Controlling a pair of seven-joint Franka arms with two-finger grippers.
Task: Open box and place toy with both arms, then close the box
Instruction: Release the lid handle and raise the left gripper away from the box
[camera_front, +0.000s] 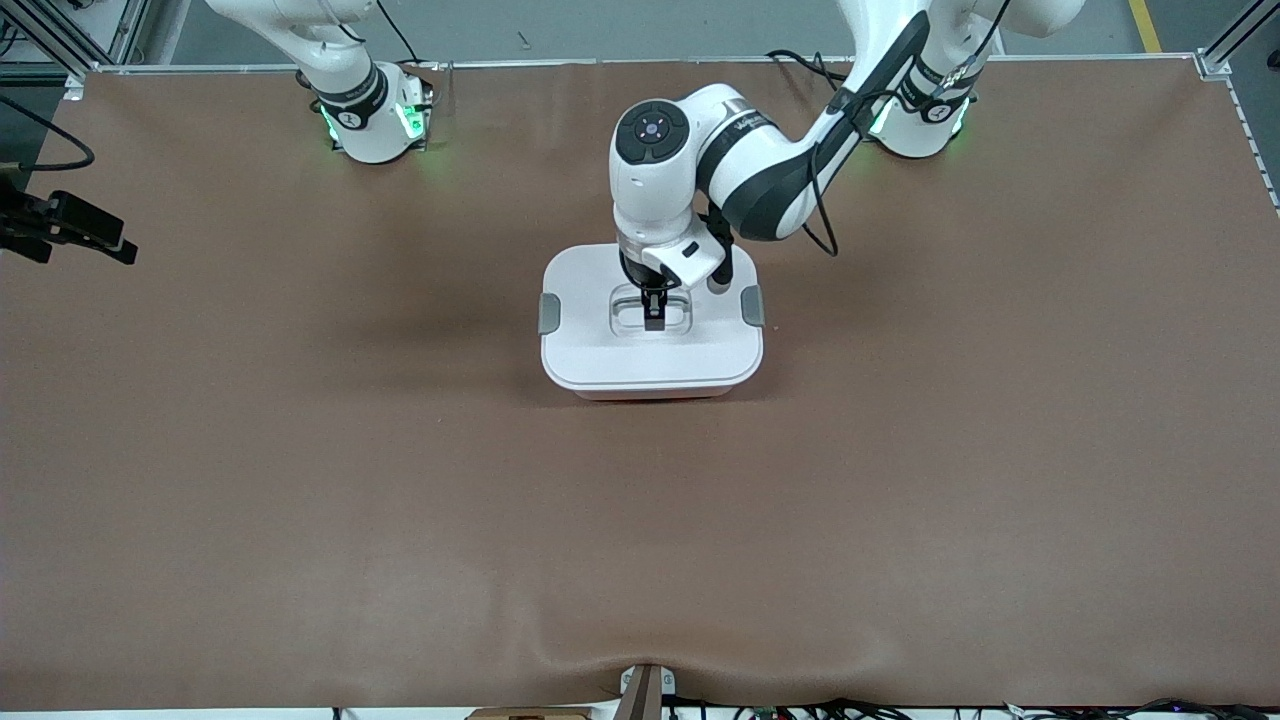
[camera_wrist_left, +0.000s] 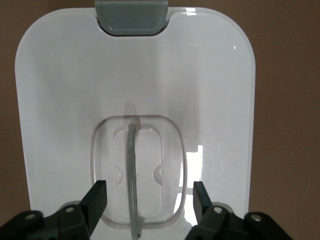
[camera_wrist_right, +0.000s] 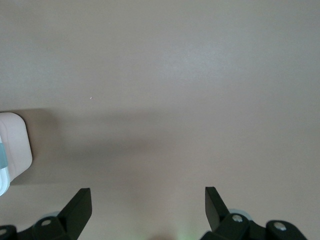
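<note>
The box (camera_front: 600, 350) stands in the middle of the table with its white lid on and both grey latches (camera_front: 549, 313) down. My left gripper (camera_front: 653, 310) is low over the lid's recessed handle (camera_wrist_left: 132, 170). In the left wrist view the left gripper (camera_wrist_left: 150, 187) is open, with one finger on each side of the thin grey handle and touching neither side of it. My right gripper (camera_wrist_right: 148, 197) is open and empty over bare table, with a corner of the box (camera_wrist_right: 12, 142) at the edge of its view. The toy is not in view.
My black right gripper (camera_front: 60, 225) sticks in over the table edge at the right arm's end. The brown table cover (camera_front: 640, 520) is bare round the box. The right arm's base (camera_front: 370, 110) stands at the table's back edge.
</note>
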